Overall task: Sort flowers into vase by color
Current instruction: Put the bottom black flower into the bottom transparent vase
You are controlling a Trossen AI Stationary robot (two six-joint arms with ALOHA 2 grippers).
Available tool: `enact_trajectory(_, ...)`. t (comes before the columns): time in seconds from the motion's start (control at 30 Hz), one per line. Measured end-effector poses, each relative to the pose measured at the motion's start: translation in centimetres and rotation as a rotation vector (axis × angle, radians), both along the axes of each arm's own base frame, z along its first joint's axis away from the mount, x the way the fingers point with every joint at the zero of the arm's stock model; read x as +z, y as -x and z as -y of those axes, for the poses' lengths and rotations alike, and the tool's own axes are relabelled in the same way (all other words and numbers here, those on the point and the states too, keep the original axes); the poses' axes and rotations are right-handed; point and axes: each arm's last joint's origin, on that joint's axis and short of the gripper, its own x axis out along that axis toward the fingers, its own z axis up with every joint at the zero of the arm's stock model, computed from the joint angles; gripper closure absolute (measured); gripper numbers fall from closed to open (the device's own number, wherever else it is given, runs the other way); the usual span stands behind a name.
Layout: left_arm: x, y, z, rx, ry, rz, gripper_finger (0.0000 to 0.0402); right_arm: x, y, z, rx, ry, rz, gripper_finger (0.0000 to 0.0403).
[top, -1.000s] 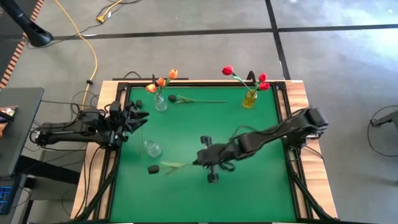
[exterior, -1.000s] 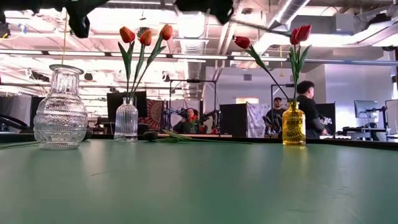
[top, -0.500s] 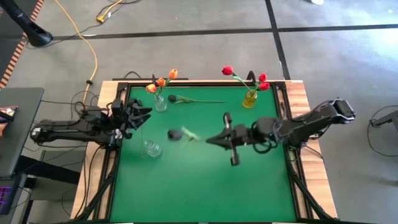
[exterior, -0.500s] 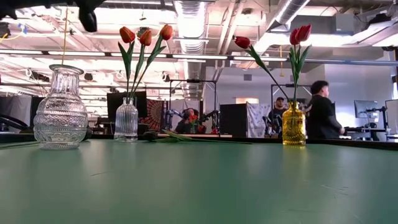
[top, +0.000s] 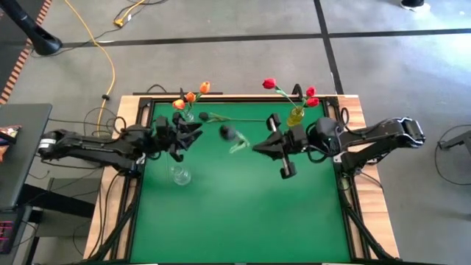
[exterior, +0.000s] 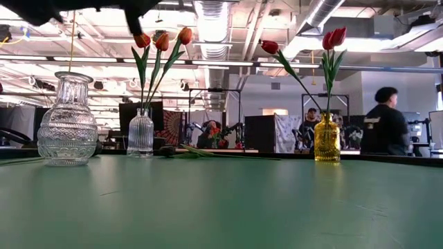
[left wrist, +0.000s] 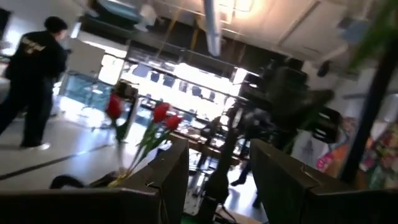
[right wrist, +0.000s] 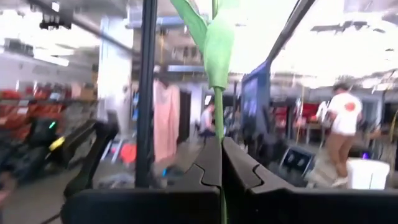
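Fingers [right wrist: 219, 165] above green table [top: 243, 199]

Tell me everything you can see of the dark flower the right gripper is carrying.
The dark flower is an artificial tulip: a small near-black head on a thin green stem with pale green leaves. The right gripper is shut on the stem's lower end, as the right wrist view shows. It is tilted steeply up above the green table, head pointing toward the left gripper, touching nothing else.

three vases [top: 190, 122] [top: 296, 116] [top: 179, 175] stand on the table [top: 243, 199], one flower [top: 234, 118] lying between the rear two.
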Motion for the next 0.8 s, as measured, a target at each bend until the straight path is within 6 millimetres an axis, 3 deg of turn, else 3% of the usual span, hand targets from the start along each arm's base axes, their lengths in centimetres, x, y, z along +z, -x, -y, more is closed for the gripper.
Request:
enact_trajectory(0.17,1.9,-1.9,0.2,-0.065,-0.148,-0.010,0.0245,0.4,-0.5,0.9,-0.018,-0.045,0.101,0.0381)
enact_trajectory(0.4,5.1,-2.3,0.5,-0.123,-0.242,0.047,0.0245,-1.6,-3.4,1.7,-0.117,-0.180,0.166,0.0381)
enact_trajectory(0.8,6.8,-3.1,0.5,-0.128,-0.226,0.057,0.0245,-2.8,-8.2,1.7,-0.195,-0.302,0.142,0.0381)
